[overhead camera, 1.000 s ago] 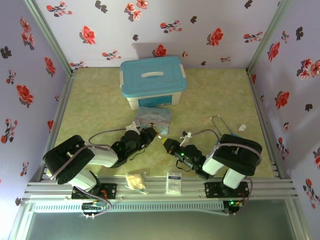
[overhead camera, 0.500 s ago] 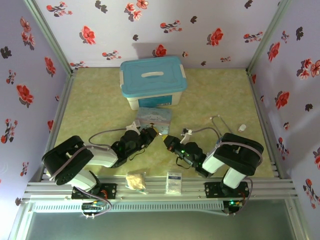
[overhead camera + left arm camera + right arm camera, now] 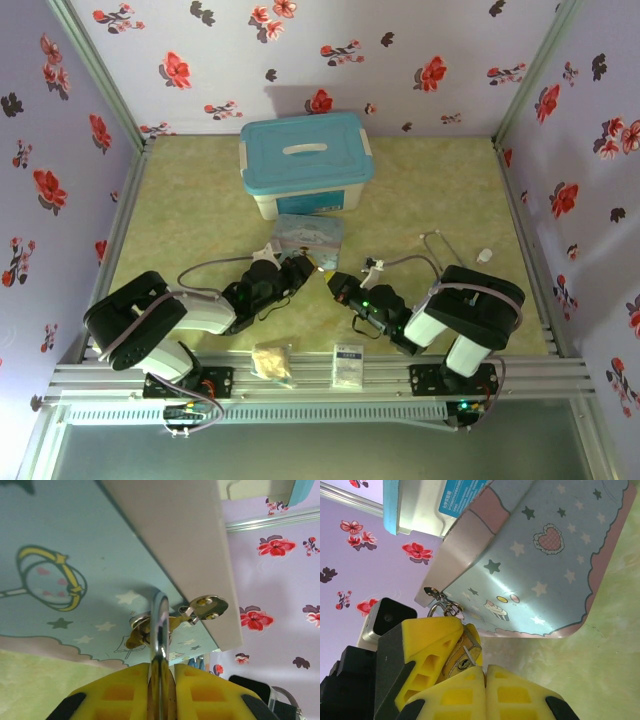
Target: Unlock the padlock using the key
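Left hand (image 3: 161, 669) clamped on padlock (image 3: 160, 622), lower centre: we steady keyhole (image 3: 462, 664) so right hand (image 3: 485, 671), pinched on key (image 3: 466, 655), can insert.

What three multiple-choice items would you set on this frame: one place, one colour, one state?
1. Where does the pastel tin lie?
A. just in front of the storage box
B. on the near rail
C. against the right wall

2. What colour is the storage box's lid?
A. red
B. blue
C. black

3. What is the left gripper doing?
A. hanging open above the table
B. clamped on the padlock
C. holding a white card

Answers:
1 A: the top view shows the tin at the box's near side.
2 B: the lid is light blue above a white body.
3 B: the left wrist view shows the silver shackle pinched between its yellow fingers.
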You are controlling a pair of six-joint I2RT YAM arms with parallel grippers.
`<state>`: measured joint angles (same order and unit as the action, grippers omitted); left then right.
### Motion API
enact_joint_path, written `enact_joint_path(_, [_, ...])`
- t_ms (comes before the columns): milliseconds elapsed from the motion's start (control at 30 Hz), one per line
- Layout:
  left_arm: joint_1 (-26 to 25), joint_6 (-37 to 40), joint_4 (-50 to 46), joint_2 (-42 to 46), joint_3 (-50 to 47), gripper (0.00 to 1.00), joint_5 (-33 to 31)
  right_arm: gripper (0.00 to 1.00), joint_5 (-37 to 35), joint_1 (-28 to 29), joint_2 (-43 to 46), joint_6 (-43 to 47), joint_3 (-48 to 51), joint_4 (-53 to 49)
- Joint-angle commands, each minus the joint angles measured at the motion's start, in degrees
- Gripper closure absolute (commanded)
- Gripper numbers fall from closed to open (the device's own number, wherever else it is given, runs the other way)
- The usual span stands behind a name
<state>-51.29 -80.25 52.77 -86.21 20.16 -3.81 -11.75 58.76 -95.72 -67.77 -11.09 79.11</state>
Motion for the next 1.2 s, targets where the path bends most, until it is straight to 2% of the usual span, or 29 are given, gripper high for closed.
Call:
enact_joint_path(0, [0.40, 1.80, 3.48, 1.36, 2.68, 1.00, 0.57, 1.00, -0.64, 0.99, -1.28, -0.13, -0.36, 0.34])
enact_joint_path(467, [0.40, 1.79, 3.64, 0.45, 2.67, 1.00, 0.56, 1.00, -3.57, 1.77, 3.33, 1.43, 1.97, -1.64])
enact_joint_path(733, [0.40, 1.97, 3.22, 0.75, 3.11, 1.00, 0.59, 1.00, -1.80, 1.83, -0.46, 0.64, 0.06, 0.30])
enact_joint_path(1167, [-0.04, 1.10, 5.17, -1.36, 2.86, 1.00, 0.67, 1.00, -2.25, 1.82, -0.13, 1.50, -0.27, 0.29])
